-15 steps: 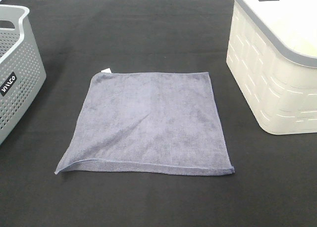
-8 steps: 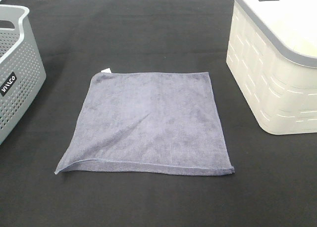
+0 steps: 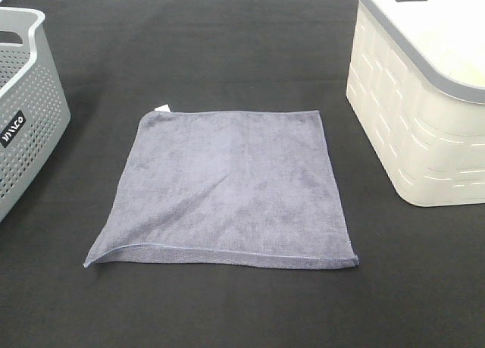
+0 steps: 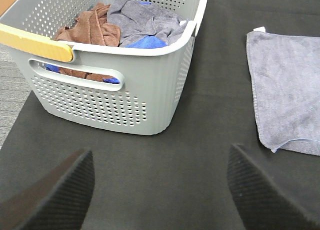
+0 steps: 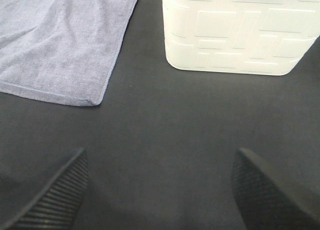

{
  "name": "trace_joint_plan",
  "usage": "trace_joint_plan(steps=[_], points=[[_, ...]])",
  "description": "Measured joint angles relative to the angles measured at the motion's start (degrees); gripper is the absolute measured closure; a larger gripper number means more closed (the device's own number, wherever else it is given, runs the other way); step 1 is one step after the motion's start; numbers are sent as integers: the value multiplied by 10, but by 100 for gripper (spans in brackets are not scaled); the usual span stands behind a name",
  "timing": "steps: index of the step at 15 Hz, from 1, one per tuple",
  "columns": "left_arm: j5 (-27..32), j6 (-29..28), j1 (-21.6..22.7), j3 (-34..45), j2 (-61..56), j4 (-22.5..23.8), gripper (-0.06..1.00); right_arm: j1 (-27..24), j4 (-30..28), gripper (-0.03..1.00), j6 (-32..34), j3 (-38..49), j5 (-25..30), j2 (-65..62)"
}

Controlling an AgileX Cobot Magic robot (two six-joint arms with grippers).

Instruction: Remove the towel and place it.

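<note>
Towel, square slate blue-grey terry cloth, lies flat on black tabletop between grey perforated plastic basket and cream plastic basket, touching neither. Left wrist: left end effector spread wide, empty; grey basket holds brown, grey, blue cloths. Right wrist: right end effector wide open, empty, near towel corner.

A black mat covers the table under even, bright light.
</note>
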Motion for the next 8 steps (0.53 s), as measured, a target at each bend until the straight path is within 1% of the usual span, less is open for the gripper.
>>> trace_joint_plan(steps=[2,4,8], points=[[0,0,-3,0,0,1,25,0,0,20,0,0,0,0],[0,0,-16,0,0,2,25,0,0,20,0,0,0,0],[-1,0,-18,0,0,4,25,0,0,20,0,0,0,0]])
